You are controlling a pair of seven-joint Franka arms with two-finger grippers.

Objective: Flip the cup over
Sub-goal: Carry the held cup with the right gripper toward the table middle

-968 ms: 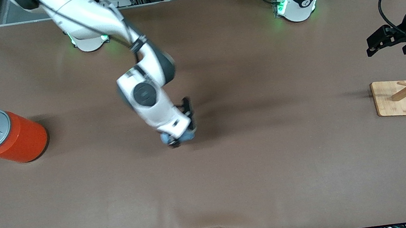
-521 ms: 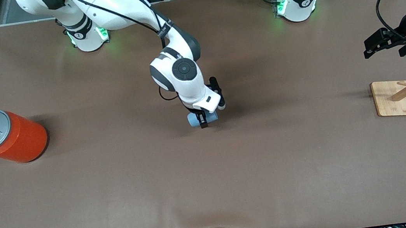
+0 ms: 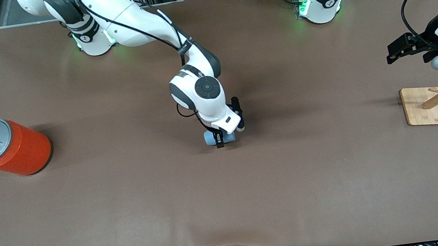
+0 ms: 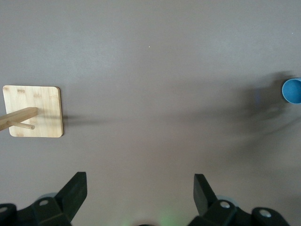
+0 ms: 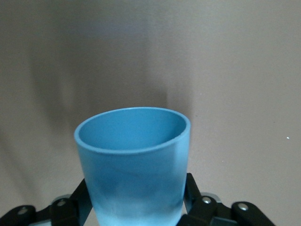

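Two grippers logged. Right gripper (image 3: 218, 138) mid-table, fingers pinching cup (image 5: 134, 162), mouth sideways. Left gripper (image 3: 396, 52) waiting, fingers spread, above brown table (image 3: 294, 181) near wooden stand (image 3: 426, 106). Orange can (image 3: 6, 146) at table's left side.

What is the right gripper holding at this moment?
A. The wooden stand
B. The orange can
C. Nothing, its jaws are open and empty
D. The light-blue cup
D: the right gripper has its jaws shut on the cup, over the middle of the table.
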